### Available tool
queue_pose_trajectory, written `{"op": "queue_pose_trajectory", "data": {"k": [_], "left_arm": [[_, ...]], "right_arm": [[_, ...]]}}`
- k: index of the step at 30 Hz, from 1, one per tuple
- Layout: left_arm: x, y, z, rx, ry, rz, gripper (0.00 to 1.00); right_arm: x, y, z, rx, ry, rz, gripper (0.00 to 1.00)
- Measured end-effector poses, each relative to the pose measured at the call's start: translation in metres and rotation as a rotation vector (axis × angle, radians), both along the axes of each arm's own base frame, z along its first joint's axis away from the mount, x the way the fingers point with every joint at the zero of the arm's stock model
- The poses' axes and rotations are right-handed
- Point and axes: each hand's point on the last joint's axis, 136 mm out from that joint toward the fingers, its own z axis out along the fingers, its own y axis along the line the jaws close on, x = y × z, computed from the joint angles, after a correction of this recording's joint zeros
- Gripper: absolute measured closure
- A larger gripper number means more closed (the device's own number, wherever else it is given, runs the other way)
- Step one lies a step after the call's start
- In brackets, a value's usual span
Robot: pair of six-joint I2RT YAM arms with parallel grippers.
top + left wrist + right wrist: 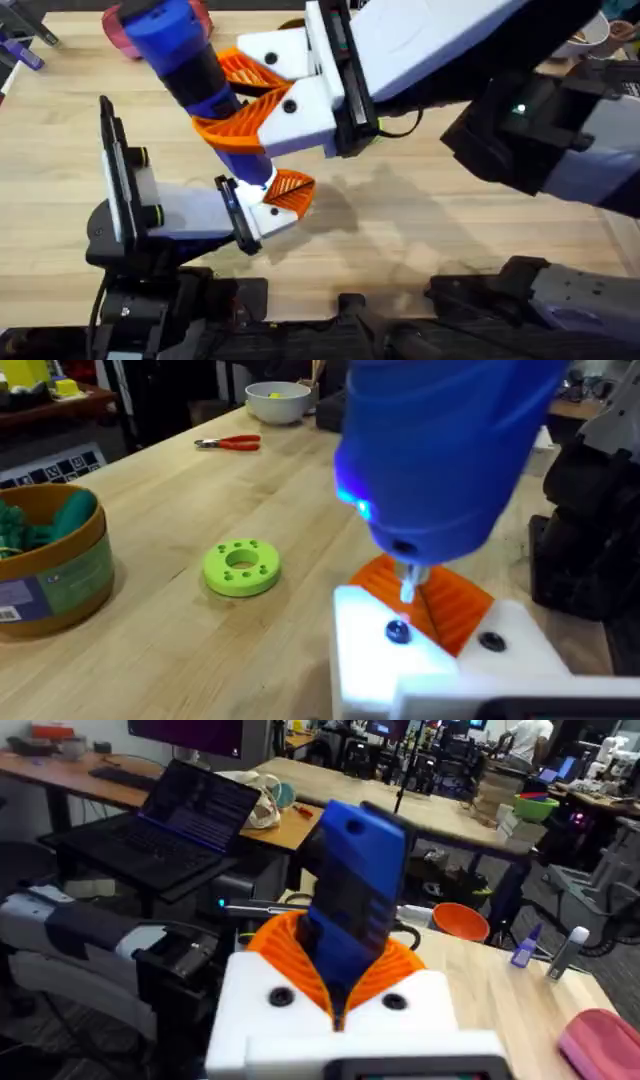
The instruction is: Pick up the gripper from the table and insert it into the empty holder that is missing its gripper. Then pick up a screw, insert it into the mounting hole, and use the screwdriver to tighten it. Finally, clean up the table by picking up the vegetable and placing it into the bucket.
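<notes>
My right gripper [228, 100] reaches across the table and is shut on the blue screwdriver [185, 55], which stands between its orange ribbed pads [280, 945]. The screwdriver's metal tip [408, 585] points down, its blue light on, just above an orange wedge gripper [445, 605] seated in the white holder [365, 655] on my left gripper [270, 200]. A dark screw [397, 631] sits in the holder's face just below the tip, with a second dark spot [490, 642] beside it. The brown-orange bucket [50, 565] holds green pieces. The vegetable is out of view.
A green ring [241, 567] lies on the wooden table [420, 230] between the bucket and the holder. Red-handled pliers [230, 443] and a white bowl [278, 400] sit farther off. A pink object [120, 30] lies at the table's far left behind the screwdriver.
</notes>
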Motion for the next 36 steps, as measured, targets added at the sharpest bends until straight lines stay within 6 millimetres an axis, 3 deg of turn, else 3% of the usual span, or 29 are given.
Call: {"op": "queue_pose_trajectory", "data": {"k": [19,36], "left_arm": [[0.0000,0.0000,0.0000,0.000,0.000,0.000,0.981],[0.0000,0.0000,0.0000,0.000,0.000,0.000,0.981]], "right_arm": [[-0.0010,0.0009,0.0030,0.014,-0.014,0.000,0.994],[0.0005,0.0066,-0.0058,-0.002,0.000,0.007,0.994]]}}
